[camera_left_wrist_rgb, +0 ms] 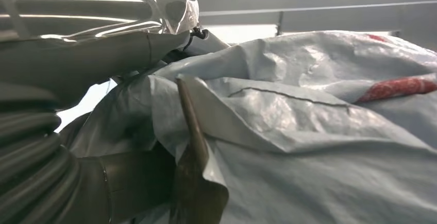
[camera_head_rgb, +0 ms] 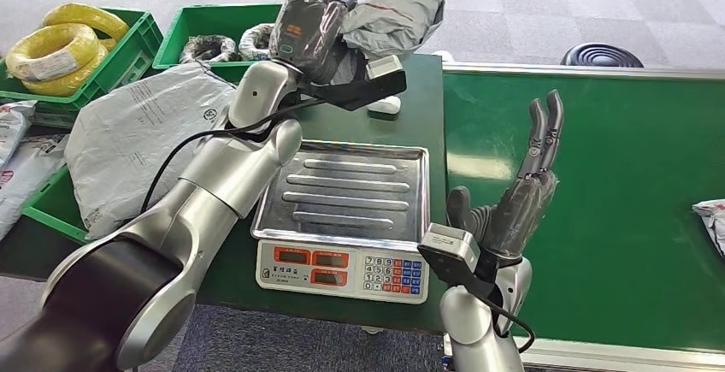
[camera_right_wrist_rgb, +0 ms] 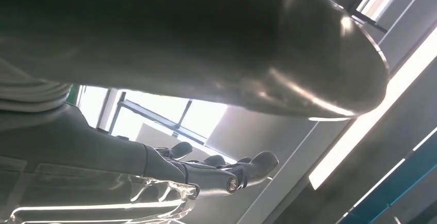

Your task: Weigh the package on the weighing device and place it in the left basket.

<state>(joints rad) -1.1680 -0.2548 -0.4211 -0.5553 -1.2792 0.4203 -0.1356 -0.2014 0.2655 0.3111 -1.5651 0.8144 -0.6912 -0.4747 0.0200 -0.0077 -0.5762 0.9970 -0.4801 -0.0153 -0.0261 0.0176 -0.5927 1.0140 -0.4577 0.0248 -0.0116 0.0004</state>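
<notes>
While left hand (camera_head_rgb: pixel 309 34) grips grey package (camera_head_rgb: pixel 395 14) | right hand (camera_head_rgb: pixel 523 201) fingers spread, empty | scale (camera_head_rgb: pixel 346 218) lettering unreadable

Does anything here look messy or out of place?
Mostly tidy. One large grey bag sprawls over the rim of the green basket instead of lying inside. The scale tray is bare; the left hand holds the package aloft.

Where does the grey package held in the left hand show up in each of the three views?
Head view: the grey package is at top centre, gripped by the left hand above the far end of the scale.
Left wrist view: it takes up the centre and right of the picture, crumpled, with red print.
Right wrist view: not in it.
Shared landmark: the left hand gripping the package.
</notes>
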